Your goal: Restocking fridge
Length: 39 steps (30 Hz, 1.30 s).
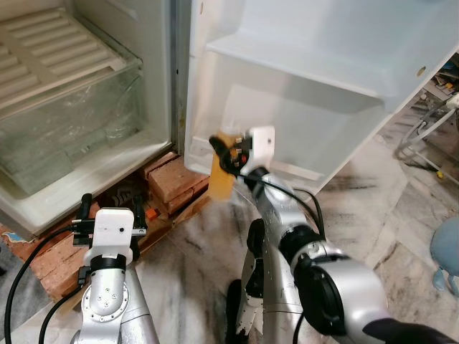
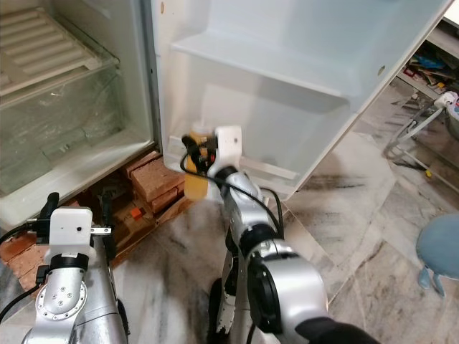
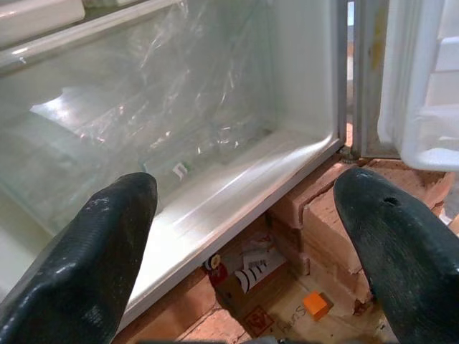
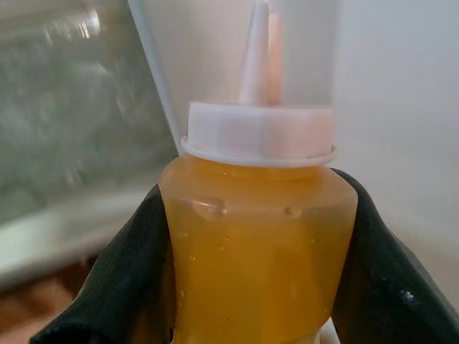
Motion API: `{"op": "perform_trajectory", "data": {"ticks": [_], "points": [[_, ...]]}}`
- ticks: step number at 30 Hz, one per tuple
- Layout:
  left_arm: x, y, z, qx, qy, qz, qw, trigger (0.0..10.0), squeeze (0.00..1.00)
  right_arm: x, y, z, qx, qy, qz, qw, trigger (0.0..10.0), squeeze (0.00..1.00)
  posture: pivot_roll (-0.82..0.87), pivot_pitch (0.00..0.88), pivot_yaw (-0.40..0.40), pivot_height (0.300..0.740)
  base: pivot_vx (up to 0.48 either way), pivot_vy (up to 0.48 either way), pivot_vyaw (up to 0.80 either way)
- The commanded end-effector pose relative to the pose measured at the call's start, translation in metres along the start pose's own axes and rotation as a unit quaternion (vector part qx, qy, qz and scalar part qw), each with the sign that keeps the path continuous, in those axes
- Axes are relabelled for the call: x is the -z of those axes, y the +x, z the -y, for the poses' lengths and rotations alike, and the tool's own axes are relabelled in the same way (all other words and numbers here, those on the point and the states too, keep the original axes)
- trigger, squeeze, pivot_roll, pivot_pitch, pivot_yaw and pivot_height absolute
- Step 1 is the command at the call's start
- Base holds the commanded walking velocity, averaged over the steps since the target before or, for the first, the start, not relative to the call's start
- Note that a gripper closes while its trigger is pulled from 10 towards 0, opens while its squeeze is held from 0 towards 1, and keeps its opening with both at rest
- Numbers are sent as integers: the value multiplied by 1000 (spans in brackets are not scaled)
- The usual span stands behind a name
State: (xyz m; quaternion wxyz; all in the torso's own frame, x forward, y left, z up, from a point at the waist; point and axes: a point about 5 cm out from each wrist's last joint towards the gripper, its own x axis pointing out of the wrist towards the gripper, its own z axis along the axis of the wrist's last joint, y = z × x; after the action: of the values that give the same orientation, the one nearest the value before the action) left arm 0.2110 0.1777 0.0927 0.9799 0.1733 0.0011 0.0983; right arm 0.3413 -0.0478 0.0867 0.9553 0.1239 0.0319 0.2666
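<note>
The left claw (image 1: 113,212) is hovering wide open and empty before the fridge's clear drawer (image 1: 64,122), above the bricks (image 1: 172,179). The right claw (image 1: 226,154) is gripping a yellow squeeze bottle (image 1: 221,179) tightly beside the open door's (image 1: 315,79) lower edge

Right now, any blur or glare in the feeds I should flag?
Left eye view: yellow squeeze bottle in the right gripper is motion-smeared. Right wrist view: bottle sharp, background soft. Left wrist view: glare streaks on the clear crisper drawer; left gripper fingers near-focus soft.
</note>
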Motion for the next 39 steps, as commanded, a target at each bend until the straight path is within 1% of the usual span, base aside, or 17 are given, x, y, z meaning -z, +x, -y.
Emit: {"op": "perform_trajectory", "data": {"ticks": [1,5,10,13,15,19,21,23,25,27,28,30,32,34,37,38,39], "points": [[1,-1,6,12,-3,-5,1000,10000,0,-3,3,-9,-15,2,13,1000,10000,0,258,106,-154,421,0,0,0],[3,-1,6,19,-2,-5,1000,10000,0,-2,4,-11,-11,-2,11,1000,10000,0,262,105,-149,421,0,0,0],[4,1,3,18,0,-5,1000,10000,0,-10,10,-15,-14,-11,21,1000,10000,0,264,107,-150,421,0,0,0],[4,1,2,16,0,-5,1000,10000,0,-23,16,-18,-20,-17,42,999,10000,0,264,109,-152,421,0,0,0],[4,0,3,16,0,-5,1000,10000,0,-38,22,-20,-30,-16,72,997,10000,0,267,108,-154,421,0,0,0],[3,-1,4,15,-1,-4,1000,10000,0,-50,24,-23,-47,-21,98,994,10000,0,268,108,-154,421,0,0,0],[4,-1,2,14,-1,-5,1000,10000,0,-80,26,-31,-84,-50,168,981,10000,0,264,109,-156,421,0,0,0],[5,-1,2,13,-2,-5,1000,10000,0,-95,25,-35,-97,-67,202,972,10000,0,264,109,-156,421,0,0,0],[5,0,2,13,-2,-5,1000,10000,0,-125,21,-40,-112,-107,269,951,10000,0,253,107,-153,421,0,0,0],[5,0,2,13,-2,-5,1000,10000,0,-130,20,-40,-111,-116,281,946,10000,0,253,107,-153,421,0,0,0],[4,2,2,13,-3,-3,1000,10000,0,-141,19,-43,-116,-138,303,936,10000,0,251,108,-149,421,0,0,0],[3,3,3,14,-3,-2,1000,10000,0,-148,17,-45,-121,-154,320,927,10000,0,251,107,-146,421,0,0,0],[3,3,3,14,-3,-1,1000,10000,0,-149,17,-46,-123,-156,323,925,10000,0,251,108,-143,421,0,0,0],[2,3,3,15,-2,0,1000,10000,0,-148,15,-46,-116,-191,328,918,10000,0,255,111,-140,421,0,0,0],[2,3,2,16,-2,0,1000,10000,0,-145,15,-45,-114,-199,324,918,10000,0,257,113,-136,421,0,0,0],[1,1,1,18,0,0,1000,10000,0,-131,16,-40,-104,-204,301,926,10000,0,266,125,-127,421,0,0,0],[1,1,1,18,0,0,1000,10000,0,-131,16,-40,-104,-204,301,926,10000,0,266,125,-127,421,0,0,0]]}}
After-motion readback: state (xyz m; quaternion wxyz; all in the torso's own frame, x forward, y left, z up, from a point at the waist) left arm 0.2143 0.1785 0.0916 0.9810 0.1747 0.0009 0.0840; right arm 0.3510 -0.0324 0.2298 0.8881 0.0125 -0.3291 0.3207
